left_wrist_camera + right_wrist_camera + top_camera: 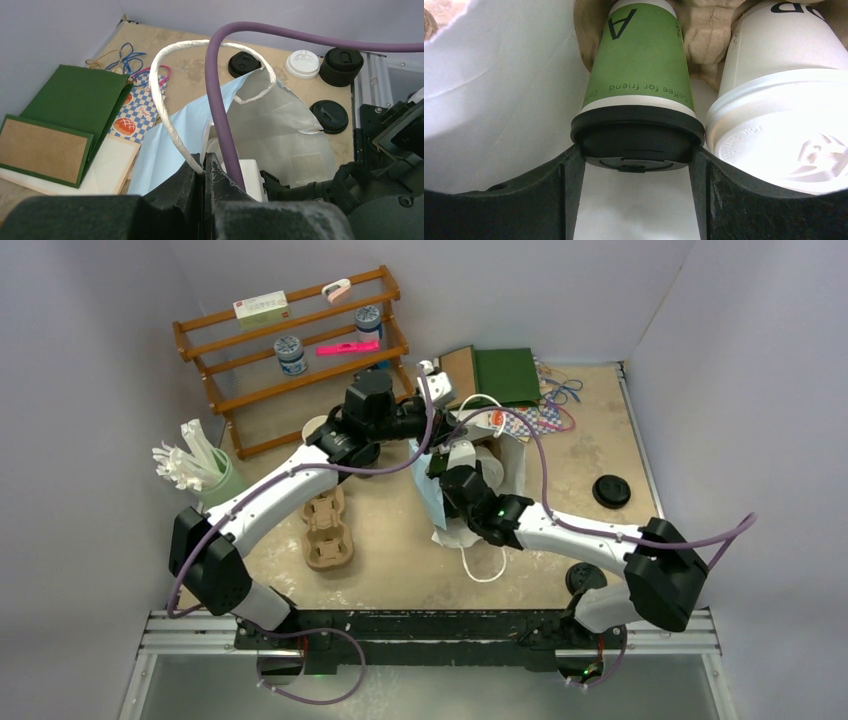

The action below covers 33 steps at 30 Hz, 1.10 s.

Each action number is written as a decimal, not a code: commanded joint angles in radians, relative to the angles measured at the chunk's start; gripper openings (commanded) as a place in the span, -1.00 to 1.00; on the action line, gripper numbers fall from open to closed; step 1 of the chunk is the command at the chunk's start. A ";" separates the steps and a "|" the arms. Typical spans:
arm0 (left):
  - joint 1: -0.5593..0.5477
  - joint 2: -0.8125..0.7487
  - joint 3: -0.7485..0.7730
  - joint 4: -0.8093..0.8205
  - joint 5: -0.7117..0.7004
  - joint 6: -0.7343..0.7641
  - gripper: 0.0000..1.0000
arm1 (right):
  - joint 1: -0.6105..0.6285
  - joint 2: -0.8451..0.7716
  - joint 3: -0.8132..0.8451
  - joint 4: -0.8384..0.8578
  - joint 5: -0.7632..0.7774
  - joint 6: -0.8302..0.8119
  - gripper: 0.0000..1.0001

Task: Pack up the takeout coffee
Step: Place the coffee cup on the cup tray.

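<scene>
In the right wrist view, a green paper coffee cup [639, 55] with a black lid [638, 137] sits in a brown pulp carrier [701, 35] beside a white cup [774, 55] with a white lid [784, 142]. Both are inside a bag with a white inner wall [499, 100]. My right gripper [638, 161] is shut on the green cup, its fingers pressing both sides of the black lid. My left gripper [204, 162] is shut on the light blue bag's [165, 145] rim, where the white twisted handle [161, 95] joins it. From above, the bag [428, 490] hides the right fingers.
Another brown carrier [325, 532] lies on the table left of the bag. Loose black lids [328, 116] and a white lid [302, 64] lie to the right of the bag. A green folder [75, 100] lies at the far side, a wooden shelf [290, 350] at the back left, and a utensil cup [215, 480] at the left.
</scene>
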 commanded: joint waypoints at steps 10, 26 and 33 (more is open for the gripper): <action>0.004 -0.104 -0.038 0.182 0.238 -0.199 -1.00 | -0.041 0.002 0.284 -0.373 -0.085 -0.006 -0.83; 0.007 -0.085 -0.150 0.355 0.334 -0.423 -1.00 | -0.050 -0.077 0.355 -0.700 -0.193 0.118 -0.90; 0.008 -0.072 -0.188 0.401 0.358 -0.474 -1.00 | -0.050 -0.069 0.380 -0.768 -0.221 0.149 -0.97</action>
